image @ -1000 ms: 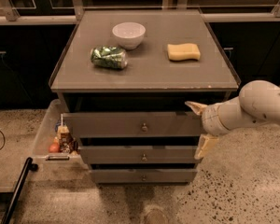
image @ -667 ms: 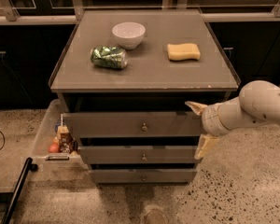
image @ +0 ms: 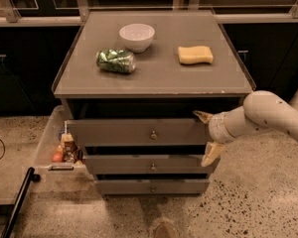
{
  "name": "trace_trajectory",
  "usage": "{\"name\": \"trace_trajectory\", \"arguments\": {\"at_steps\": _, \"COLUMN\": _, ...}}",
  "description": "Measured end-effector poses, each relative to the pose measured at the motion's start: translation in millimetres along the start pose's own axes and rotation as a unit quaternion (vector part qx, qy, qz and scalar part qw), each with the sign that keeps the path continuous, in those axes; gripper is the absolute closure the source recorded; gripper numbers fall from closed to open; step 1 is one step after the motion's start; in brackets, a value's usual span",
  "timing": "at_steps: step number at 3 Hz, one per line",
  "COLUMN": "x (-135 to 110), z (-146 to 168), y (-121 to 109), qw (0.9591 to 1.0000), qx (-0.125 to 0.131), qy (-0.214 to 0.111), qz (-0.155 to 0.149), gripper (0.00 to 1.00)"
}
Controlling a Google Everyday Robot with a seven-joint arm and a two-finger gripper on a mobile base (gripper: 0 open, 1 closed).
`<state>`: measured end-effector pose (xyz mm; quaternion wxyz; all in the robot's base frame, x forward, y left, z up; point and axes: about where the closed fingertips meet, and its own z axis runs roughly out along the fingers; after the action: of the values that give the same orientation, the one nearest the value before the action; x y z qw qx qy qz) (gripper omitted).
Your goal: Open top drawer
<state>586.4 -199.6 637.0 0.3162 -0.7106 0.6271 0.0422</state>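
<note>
The top drawer is the widest grey front under the cabinet top, with a small brass knob at its middle. A dark gap shows above it. My gripper is at the right end of this drawer front, well right of the knob. Its fingers are spread open, the upper fingertip near the drawer's top corner and the lower one near its bottom corner. It holds nothing. My white arm reaches in from the right. Two narrower drawer fronts sit below.
On the cabinet top stand a white bowl, a crumpled green can and a yellow sponge. A clear bin with bottles and snacks hangs at the cabinet's left. A black pole lies on the speckled floor at lower left.
</note>
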Motion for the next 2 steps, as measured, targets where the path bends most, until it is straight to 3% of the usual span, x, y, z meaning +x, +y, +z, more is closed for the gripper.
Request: {"name": "trace_trajectory", "arguments": {"at_steps": 2, "x": -4, "z": 15, "y": -16, "qw": 0.9998, "qx": -0.006, "qy": -0.002, "qz": -0.017, "gripper": 0.0}}
